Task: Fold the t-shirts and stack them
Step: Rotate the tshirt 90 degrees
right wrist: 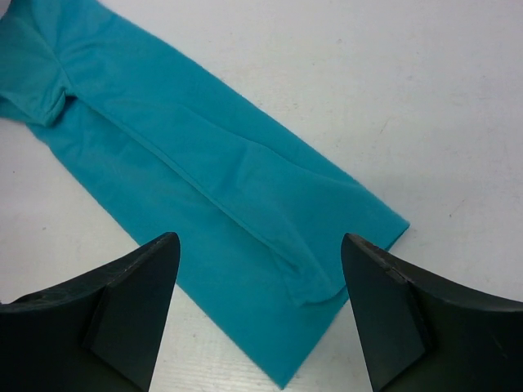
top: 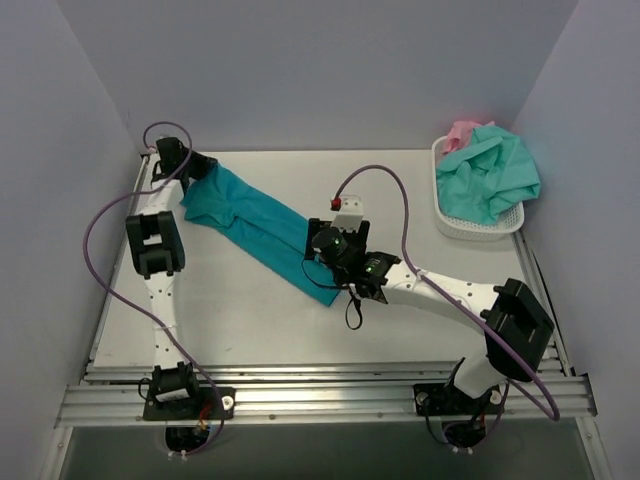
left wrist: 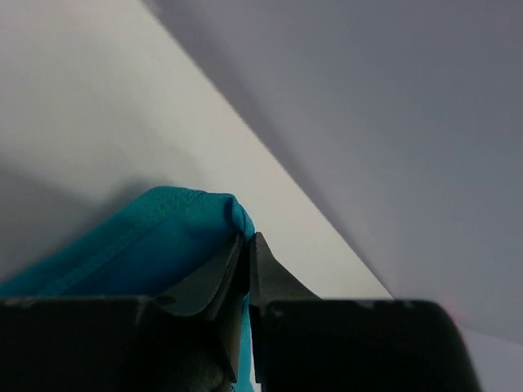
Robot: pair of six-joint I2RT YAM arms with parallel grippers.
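The deep teal-blue t-shirt (top: 255, 228) lies folded into a long narrow strip, running diagonally from the far left corner toward the table's middle. My left gripper (top: 196, 168) is at the strip's far end, shut on a fold of the teal cloth (left wrist: 155, 245); a sliver of cloth shows between the closed fingers of the left gripper (left wrist: 248, 243). My right gripper (top: 326, 256) hovers over the strip's near end, open. In the right wrist view the right gripper (right wrist: 260, 245) straddles the shirt's (right wrist: 204, 171) hem corner without touching it. A mint-green t-shirt (top: 492, 175) and a pink one (top: 462, 131) lie in the basket.
A white perforated basket (top: 470, 228) stands at the back right corner. Walls close in the table on the left, back and right. The left gripper is close to the back-left wall (left wrist: 392, 122). A metal rail (top: 320, 395) runs along the near edge.
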